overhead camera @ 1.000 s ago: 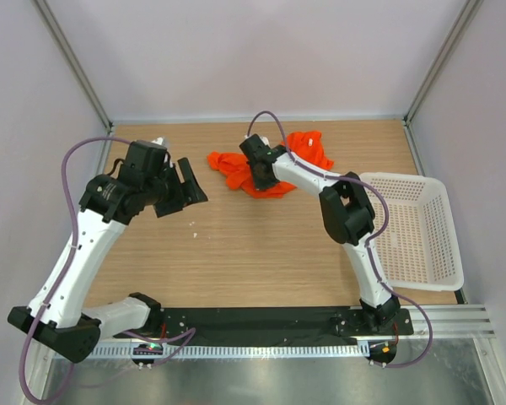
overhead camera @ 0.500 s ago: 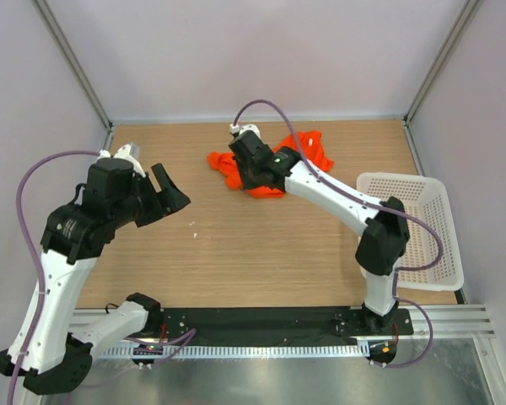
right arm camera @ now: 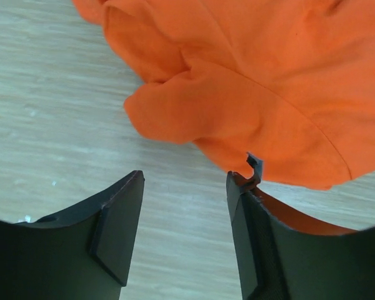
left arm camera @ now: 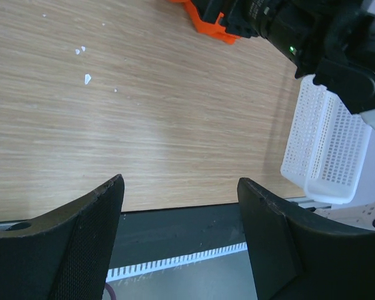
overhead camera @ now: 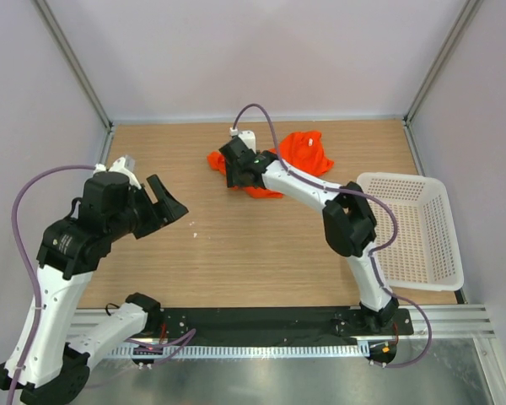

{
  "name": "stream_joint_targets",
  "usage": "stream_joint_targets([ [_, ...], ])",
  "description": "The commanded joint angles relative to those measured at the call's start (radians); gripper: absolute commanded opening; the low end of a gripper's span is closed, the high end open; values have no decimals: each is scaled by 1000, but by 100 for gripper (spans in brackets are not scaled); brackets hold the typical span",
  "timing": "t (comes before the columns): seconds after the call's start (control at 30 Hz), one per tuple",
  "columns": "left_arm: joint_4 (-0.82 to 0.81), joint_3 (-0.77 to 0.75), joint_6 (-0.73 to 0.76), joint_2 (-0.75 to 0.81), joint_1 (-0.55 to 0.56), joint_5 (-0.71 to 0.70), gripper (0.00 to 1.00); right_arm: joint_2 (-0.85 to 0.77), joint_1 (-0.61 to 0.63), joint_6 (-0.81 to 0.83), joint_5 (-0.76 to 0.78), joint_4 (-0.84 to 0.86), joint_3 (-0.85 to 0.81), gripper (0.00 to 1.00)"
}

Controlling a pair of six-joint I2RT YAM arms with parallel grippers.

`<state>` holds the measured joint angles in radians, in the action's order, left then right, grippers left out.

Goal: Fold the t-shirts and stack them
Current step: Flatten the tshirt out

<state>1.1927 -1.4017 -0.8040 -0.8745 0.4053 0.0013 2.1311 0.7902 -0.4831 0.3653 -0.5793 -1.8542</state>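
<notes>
Two arms rise from the near edge of the desk [overhead camera: 253, 253]. The left gripper [overhead camera: 170, 201] hangs above the desk's left side, jaws wide apart with nothing between them, and a few white specks [overhead camera: 194, 224] lie on the wood beside it. A white lattice basket [overhead camera: 422, 245] sits along the right edge. Farther off, near the middle of the far edge, the orange-red t-shirt [overhead camera: 308, 152] lies crumpled. The right gripper [overhead camera: 234, 169] is low over its left part, jaws apart and gripping nothing, the fabric just beyond its fingertips.
</notes>
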Motion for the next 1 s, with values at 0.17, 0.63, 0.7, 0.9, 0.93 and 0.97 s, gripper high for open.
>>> stream_joint_targets([
  [0.17,8,7,3,3,-3,6,75,145,6,-109,146,-48,-191,57],
  [0.63,61,-72,46,-29,-3,-26,76,239,4,1,204,-51,-280,48],
  [0.7,61,-65,36,-18,-3,-17,76,242,4,20,193,-51,-272,50],
  [0.9,71,-46,22,23,-3,-20,77,254,4,54,204,-69,-249,6],
  [0.93,74,-46,19,26,-3,-20,77,245,4,57,204,-80,-249,1],
  [0.97,74,-48,17,28,-3,-21,77,212,4,61,205,-89,-243,1],
])
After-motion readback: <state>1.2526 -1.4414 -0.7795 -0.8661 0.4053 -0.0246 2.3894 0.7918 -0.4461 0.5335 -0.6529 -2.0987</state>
